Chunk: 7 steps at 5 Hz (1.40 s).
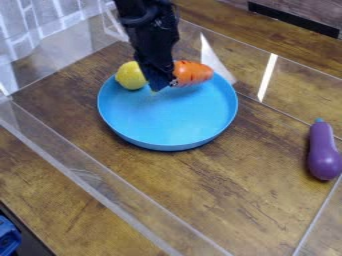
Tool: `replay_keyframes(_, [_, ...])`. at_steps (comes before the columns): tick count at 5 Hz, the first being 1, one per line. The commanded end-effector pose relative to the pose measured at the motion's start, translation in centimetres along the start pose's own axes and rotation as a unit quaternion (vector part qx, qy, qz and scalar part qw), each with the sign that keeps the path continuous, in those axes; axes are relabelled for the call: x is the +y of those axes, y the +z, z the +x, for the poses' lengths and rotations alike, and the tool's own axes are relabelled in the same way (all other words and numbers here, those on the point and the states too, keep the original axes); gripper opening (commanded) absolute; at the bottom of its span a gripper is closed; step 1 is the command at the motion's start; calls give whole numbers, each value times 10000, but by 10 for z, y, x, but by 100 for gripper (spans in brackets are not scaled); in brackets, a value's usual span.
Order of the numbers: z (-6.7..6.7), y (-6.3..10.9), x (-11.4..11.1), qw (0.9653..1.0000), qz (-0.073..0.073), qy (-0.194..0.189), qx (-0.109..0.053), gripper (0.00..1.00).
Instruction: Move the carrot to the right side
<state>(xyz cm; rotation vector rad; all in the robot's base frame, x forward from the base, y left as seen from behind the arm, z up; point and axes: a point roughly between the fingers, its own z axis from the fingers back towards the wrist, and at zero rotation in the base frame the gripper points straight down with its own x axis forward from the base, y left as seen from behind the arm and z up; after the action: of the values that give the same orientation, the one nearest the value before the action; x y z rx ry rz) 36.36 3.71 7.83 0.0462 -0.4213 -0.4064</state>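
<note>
While the gripper [163,82] is clenched on one end of the carrot [195,72], the orange body juts sideways over the back rim of the blue plate [174,135], seemingly clear of its floor, near the yellow fruit [130,75]. It is probably light, stiff, smooth plastic. An end grip may let it pivot, so mid-body would be steadier. The purple eggplant [322,150] lies by the table's [201,200] right edge.
</note>
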Motion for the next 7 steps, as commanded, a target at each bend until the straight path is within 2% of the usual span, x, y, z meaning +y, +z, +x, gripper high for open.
replay_keyframes(1, [36,39,-12,9979,192,-361,-496,0])
replay_keyframes(2, [51,53,-26,9970,264,-483,-537,0])
replay_keyframes(3, [66,58,-39,9959,253,-660,-571,0])
replay_keyframes(4, [72,62,-36,9951,243,-762,-578,0])
replay_keyframes(5, [73,62,-30,9943,230,-876,-569,100])
replay_keyframes(6, [70,59,-27,9937,208,-960,-548,100])
replay_keyframes(7, [71,53,-34,9926,114,-1063,-575,100])
